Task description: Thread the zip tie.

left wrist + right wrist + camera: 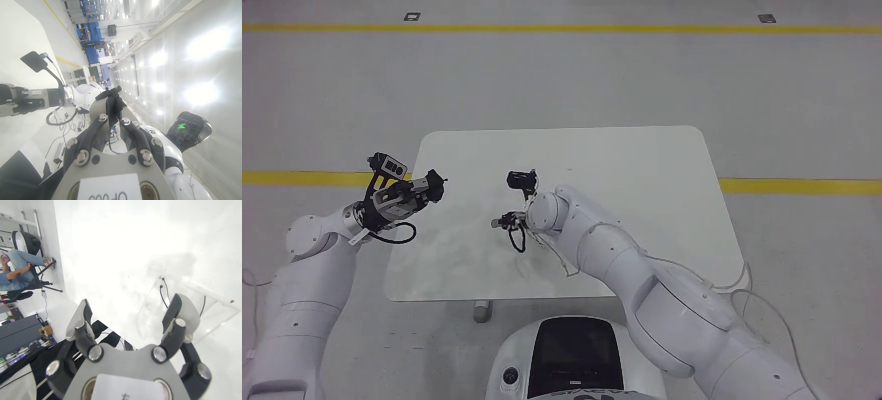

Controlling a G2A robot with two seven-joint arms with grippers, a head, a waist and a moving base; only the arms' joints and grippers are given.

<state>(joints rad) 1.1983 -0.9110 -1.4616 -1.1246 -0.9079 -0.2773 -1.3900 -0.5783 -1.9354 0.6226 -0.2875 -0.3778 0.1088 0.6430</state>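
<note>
My left gripper (pixel 439 185) (pixel 111 98) hangs above the table's left edge, shut on a thin black zip tie (pixel 110 141). The tie's free length curls in a loop back between the fingers. My right gripper (pixel 500 222) (pixel 130 306) is open over the white table (pixel 642 170), near its front left part, with nothing between its ribbed pads (pixel 171 309). Just beyond it two more black zip ties (pixel 164 289) lie inside a clear plastic box (pixel 208 313) on the table. In the left wrist view the right gripper (pixel 7 106) shows farther off.
The white table has rounded corners, and its left edge (pixel 407 230) runs under the left arm. Its right and far parts are bare. Yellow lines (pixel 562 28) cross the floor beyond the table.
</note>
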